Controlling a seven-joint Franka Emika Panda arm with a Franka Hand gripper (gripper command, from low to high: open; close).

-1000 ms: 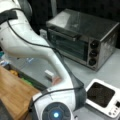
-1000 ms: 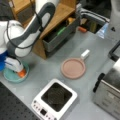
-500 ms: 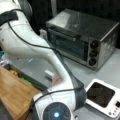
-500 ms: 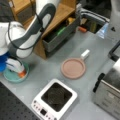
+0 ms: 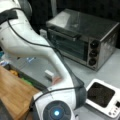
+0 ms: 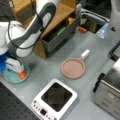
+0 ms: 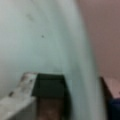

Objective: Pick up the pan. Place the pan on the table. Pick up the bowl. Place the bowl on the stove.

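Gripper (image 6: pixel 21 73) lowered onto the bowl (image 6: pixel 12 76).
Bowl rim is straddled; jaw closure cannot be told. Pan (image 6: pixel 73 68) is set on the table (image 6: pixel 45 67).

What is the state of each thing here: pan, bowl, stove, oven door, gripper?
pan: flat on the table, empty, not held.
bowl: upright on the table, the gripper at its rim.
stove: nothing on its black plate.
toaster oven: door closed.
gripper: down at the bowl's rim.
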